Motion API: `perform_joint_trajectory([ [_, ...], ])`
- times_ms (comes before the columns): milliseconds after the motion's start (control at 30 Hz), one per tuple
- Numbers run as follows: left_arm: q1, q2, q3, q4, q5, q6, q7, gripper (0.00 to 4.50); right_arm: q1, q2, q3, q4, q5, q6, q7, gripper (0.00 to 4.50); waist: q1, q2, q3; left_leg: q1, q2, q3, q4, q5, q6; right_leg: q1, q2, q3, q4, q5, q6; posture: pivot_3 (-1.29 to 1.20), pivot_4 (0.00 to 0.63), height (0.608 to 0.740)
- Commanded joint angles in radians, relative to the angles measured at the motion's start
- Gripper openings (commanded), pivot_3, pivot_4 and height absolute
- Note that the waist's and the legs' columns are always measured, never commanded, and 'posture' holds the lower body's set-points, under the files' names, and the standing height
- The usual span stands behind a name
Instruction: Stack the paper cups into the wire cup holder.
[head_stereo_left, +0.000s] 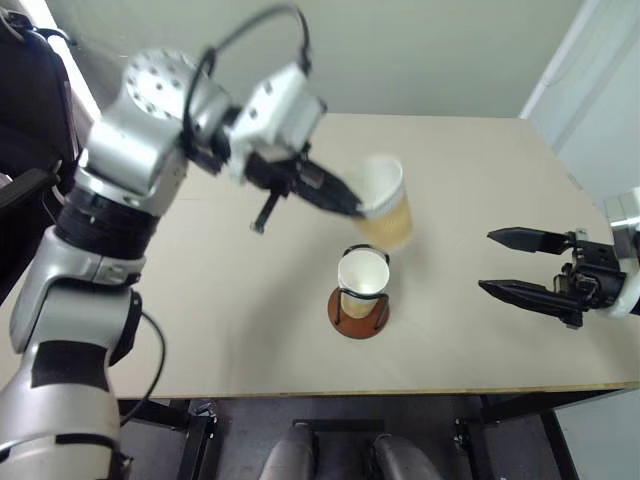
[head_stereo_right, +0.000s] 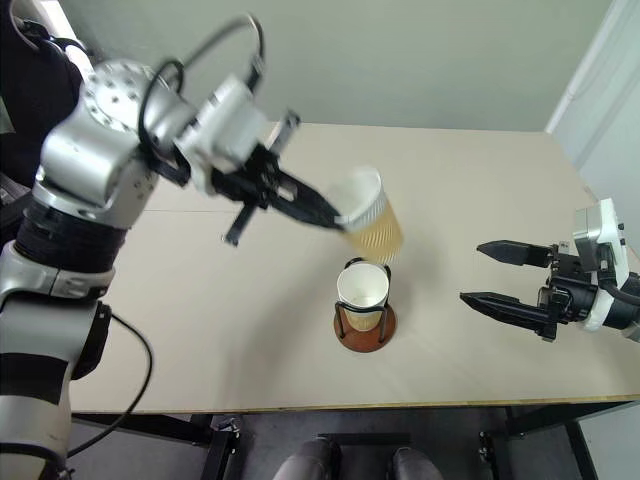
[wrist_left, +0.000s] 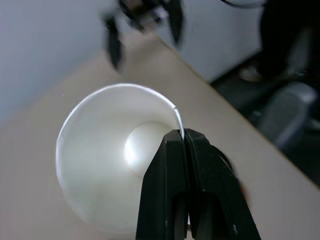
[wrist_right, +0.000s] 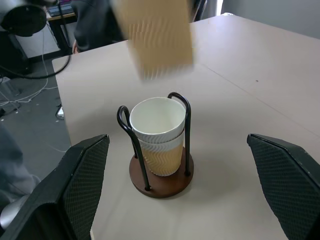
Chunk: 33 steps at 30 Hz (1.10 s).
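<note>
left fingers (head_stereo_left: 352, 208): pinched together on the rim of one paper cup (head_stereo_left: 385, 205), one finger inside the wall and one outside.
held cup: up in the air, tilted, just above and behind the wire cup holder (head_stereo_left: 357, 312); it's blurred, so I can't read the exact tilt.
holder: sits near the front edge of the desk (head_stereo_left: 250, 300), roughly mid-width; two nested cups (wrist_right: 157, 130) stand upright inside the wire loops.
right fingers (head_stereo_right: 500, 274): spread wide, holding nothing, off to the right of the holder and well apart from it.
room: bare desk all round the holder, plenty on both sides.
hidden: the held cup's bottom is mostly hidden from the head cameras.
</note>
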<state>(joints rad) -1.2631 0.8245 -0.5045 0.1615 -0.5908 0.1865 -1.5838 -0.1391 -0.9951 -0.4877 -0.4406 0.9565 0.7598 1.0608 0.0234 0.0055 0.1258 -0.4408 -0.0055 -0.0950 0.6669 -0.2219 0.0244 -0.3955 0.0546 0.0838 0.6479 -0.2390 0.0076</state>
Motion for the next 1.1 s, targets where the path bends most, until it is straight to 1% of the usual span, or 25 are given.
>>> perform_joint_trajectory([
  [33, -0.018, 0.013, -0.040, 0.003, 0.007, -0.082, -0.031, 0.03, -0.004, -0.014, -0.030, -0.019, -0.002, -0.018, -0.005, 4.50, 0.001, 0.000, 0.000, 0.000, 0.000, 0.000, 0.000, 0.001, 0.000, 0.000, 0.000, 0.000, 0.000, 0.001, 0.000, 0.00, 0.150, 0.740],
  [233, -0.014, -0.019, -0.088, 0.067, 0.074, -0.181, -0.031, 0.03, -0.013, -0.014, -0.019, -0.018, -0.005, -0.017, -0.020, 4.50, 0.001, 0.000, 0.000, 0.002, 0.000, 0.000, 0.002, 0.002, 0.002, 0.002, -0.001, 0.000, -0.001, 0.003, 0.000, 0.00, 0.150, 0.740],
  [333, -0.017, -0.004, -0.109, 0.059, 0.067, -0.187, -0.031, 0.03, -0.006, -0.015, -0.027, -0.022, -0.003, -0.014, -0.020, 4.50, 0.000, 0.000, 0.000, 0.001, 0.000, 0.000, 0.002, 0.002, 0.002, 0.002, -0.001, 0.000, -0.001, 0.003, 0.000, 0.00, 0.150, 0.740],
  [467, -0.014, 0.016, -0.134, 0.051, 0.098, -0.218, -0.031, 0.03, 0.015, -0.019, -0.052, -0.029, 0.003, -0.010, -0.013, 4.50, 0.000, 0.000, 0.000, 0.001, 0.000, 0.000, 0.000, 0.002, 0.002, 0.002, -0.001, 0.000, -0.001, 0.003, 0.000, 0.00, 0.150, 0.740],
  [567, -0.012, 0.026, -0.141, 0.015, 0.072, -0.191, -0.031, 0.03, 0.029, -0.022, -0.067, -0.034, 0.009, -0.009, -0.009, 4.50, 0.000, 0.000, 0.000, 0.001, 0.000, 0.000, 0.000, 0.002, 0.002, 0.002, -0.001, 0.000, -0.002, 0.003, 0.000, 0.00, 0.150, 0.740],
  [667, -0.010, 0.024, -0.144, 0.003, 0.082, -0.179, -0.031, 0.03, 0.032, -0.024, -0.069, -0.035, 0.011, -0.010, -0.010, 4.50, 0.001, 0.000, 0.000, 0.000, -0.001, 0.000, 0.000, 0.002, 0.002, 0.002, -0.001, 0.000, -0.003, 0.003, 0.000, 0.00, 0.150, 0.740],
  [767, -0.005, 0.003, -0.136, 0.009, 0.111, -0.174, -0.031, 0.63, 0.031, -0.021, -0.059, -0.035, 0.008, -0.012, -0.014, 4.50, 0.001, 0.000, 0.000, 0.000, -0.001, 0.000, 0.000, 0.002, 0.002, 0.002, -0.001, 0.000, -0.002, 0.003, 0.000, 0.00, 0.150, 0.740],
  [800, -0.004, -0.004, -0.132, 0.012, 0.122, -0.177, -0.031, 0.91, 0.028, -0.020, -0.054, -0.034, 0.006, -0.013, -0.017, 4.50, 0.001, 0.000, 0.000, 0.000, -0.001, 0.000, 0.000, 0.002, 0.002, 0.002, -0.001, 0.000, -0.002, 0.003, 0.000, 0.00, 0.150, 0.740],
  [967, 0.004, -0.037, -0.108, 0.045, 0.149, -0.192, -0.031, 2.64, 0.001, -0.018, -0.019, -0.026, 0.000, -0.014, -0.030, 4.50, 0.000, 0.000, 0.000, 0.000, -0.001, 0.000, 0.000, 0.002, 0.002, 0.002, -0.001, 0.000, -0.002, 0.003, 0.000, 0.00, 0.150, 0.740],
  [1100, 0.007, -0.084, -0.054, 0.091, 0.175, -0.193, -0.030, 4.11, -0.026, -0.020, 0.011, -0.011, 0.003, -0.004, -0.026, 4.50, 0.001, 0.000, 0.000, 0.000, -0.001, 0.000, 0.000, 0.002, 0.002, 0.002, -0.001, 0.000, -0.002, 0.003, 0.000, 0.00, 0.150, 0.740],
])
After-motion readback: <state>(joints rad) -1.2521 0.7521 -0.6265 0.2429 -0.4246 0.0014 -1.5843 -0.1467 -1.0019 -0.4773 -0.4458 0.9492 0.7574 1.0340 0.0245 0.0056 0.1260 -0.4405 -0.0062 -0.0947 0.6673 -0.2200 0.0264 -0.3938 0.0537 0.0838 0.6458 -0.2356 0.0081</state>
